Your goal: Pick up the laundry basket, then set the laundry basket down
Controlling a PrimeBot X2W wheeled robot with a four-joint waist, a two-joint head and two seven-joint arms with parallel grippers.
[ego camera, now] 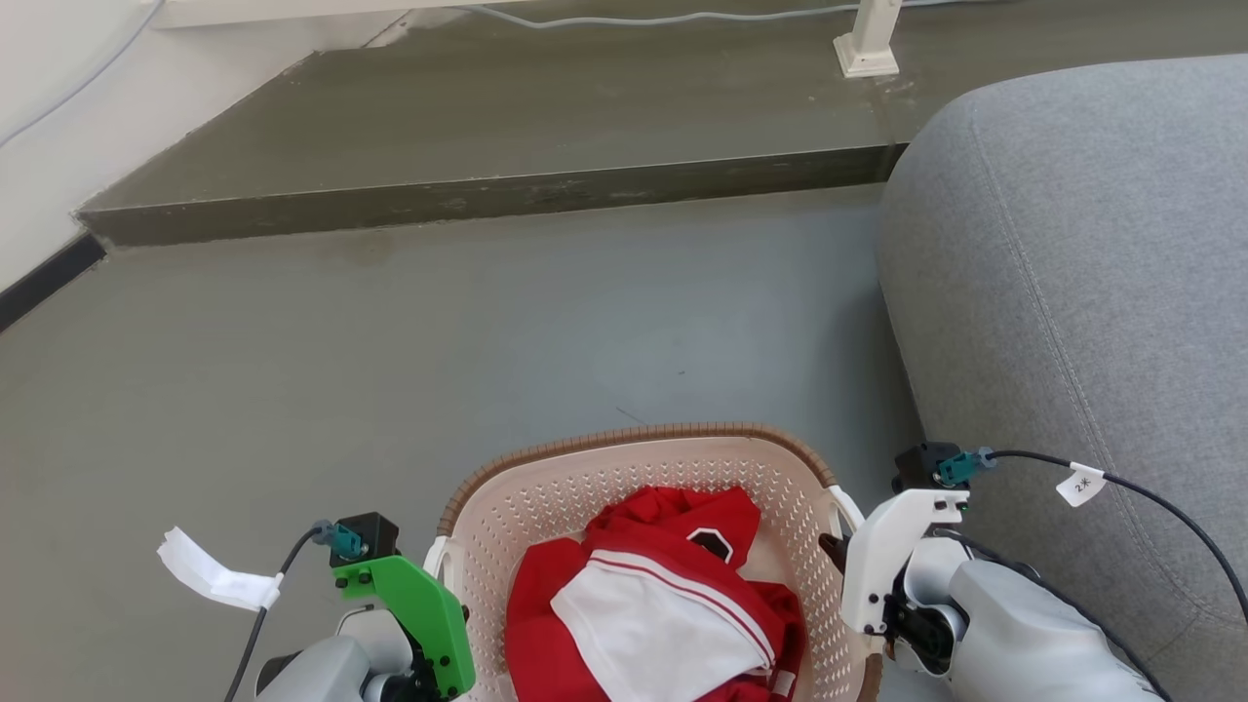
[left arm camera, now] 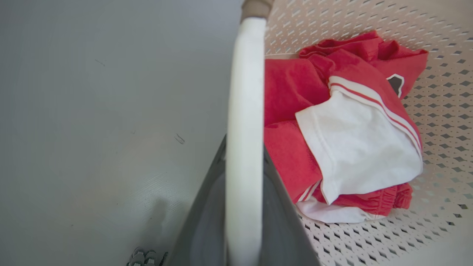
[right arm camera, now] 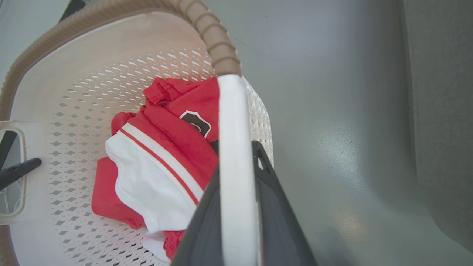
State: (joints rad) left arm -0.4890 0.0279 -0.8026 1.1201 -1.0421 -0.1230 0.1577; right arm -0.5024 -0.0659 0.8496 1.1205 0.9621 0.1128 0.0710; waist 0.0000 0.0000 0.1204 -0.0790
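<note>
- Both pairs of jaws are clamped on the laundry basket (ego camera: 546,487). The left gripper (left arm camera: 244,155) presses its two dark fingers against either side of the white left handle (left arm camera: 245,85). The right gripper (right arm camera: 236,155) holds the white right handle (right arm camera: 230,111) the same way.
- The basket spans the gap between the two pairs of jaws, above the grey floor (ego camera: 390,341). Whether its base has left the floor cannot be told.
- Midway between the jaws, inside the basket, lies a heap of red and white clothes (ego camera: 663,595).
- Risk: the handles are smooth, narrow bars. If one arm rises faster than the other, the basket would likely tilt and a bar could slide along the fingers.
- Risk: a grey sofa (ego camera: 1072,273) sits just outboard of the right jaws. A sideways swing could knock the basket or forearm against it.
- The head view takes in the sofa and a raised step (ego camera: 487,195) well beyond the jaws. The wrist views add the finger contact on each bar, which the gripper housings largely hide from the head view.
</note>
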